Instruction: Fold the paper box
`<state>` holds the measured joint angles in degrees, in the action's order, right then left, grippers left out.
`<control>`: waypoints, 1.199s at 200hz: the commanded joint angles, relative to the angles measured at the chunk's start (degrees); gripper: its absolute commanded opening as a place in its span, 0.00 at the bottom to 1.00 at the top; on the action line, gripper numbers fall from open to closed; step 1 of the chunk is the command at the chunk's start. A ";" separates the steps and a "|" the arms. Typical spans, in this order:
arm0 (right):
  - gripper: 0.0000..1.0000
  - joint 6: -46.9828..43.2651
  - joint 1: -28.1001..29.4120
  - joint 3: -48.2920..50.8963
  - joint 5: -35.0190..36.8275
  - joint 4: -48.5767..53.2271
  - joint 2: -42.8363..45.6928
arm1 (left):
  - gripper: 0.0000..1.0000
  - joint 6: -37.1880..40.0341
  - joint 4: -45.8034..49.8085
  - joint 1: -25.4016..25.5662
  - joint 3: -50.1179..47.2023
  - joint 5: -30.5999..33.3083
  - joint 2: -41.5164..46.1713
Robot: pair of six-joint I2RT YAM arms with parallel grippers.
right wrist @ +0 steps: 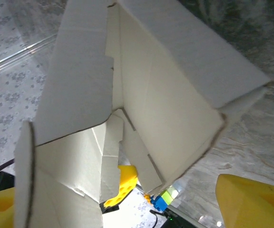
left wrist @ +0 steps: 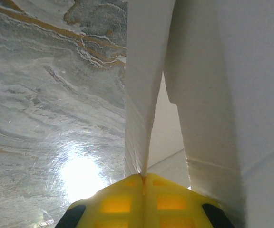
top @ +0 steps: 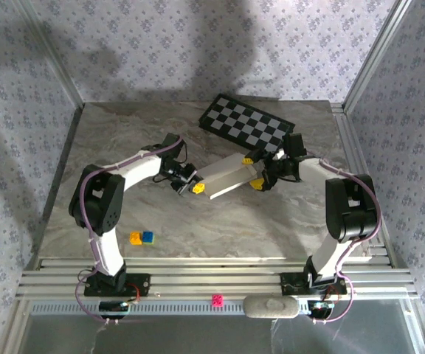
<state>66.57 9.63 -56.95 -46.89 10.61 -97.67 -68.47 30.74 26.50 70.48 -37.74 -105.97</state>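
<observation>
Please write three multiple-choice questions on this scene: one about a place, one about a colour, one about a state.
1. Where does the checkered board lie?
A) beyond the paper box, at the far side
B) under the left arm's base
C) on the near rail

2. Which colours are the two small blocks?
A) red and green
B) yellow and blue
C) both white

3. The left gripper is:
A) wide open above the table
B) shut on the board
C) shut on a flap of the paper box

Answers: 1 A, the top view shows it behind the box; 2 B, they lie side by side; 3 C, its fingers meet on the cardboard edge.
</observation>
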 commanded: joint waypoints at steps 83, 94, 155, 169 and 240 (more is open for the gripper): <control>0.77 4.96 1.80 1.91 8.52 -13.10 -4.16 | 0.00 -5.26 -5.50 -0.98 0.27 -3.75 0.24; 0.77 5.63 1.97 2.10 9.70 -14.54 -4.21 | 0.00 -5.36 -5.69 -0.93 0.27 -3.86 0.24; 0.70 8.52 4.04 2.18 14.14 -18.39 -5.49 | 0.00 -5.36 -5.96 -1.13 0.66 -4.54 -0.28; 0.67 9.76 4.85 2.45 15.71 -18.29 -5.35 | 0.00 -5.19 -5.97 -1.10 1.13 -4.80 -0.46; 0.71 13.40 8.99 1.58 21.39 -18.34 -6.22 | 0.00 -4.68 -6.13 -1.37 1.29 -5.16 -0.35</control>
<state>77.54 17.67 -55.11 -27.86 -7.14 -102.50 -72.58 25.23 25.45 70.48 -40.95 -106.00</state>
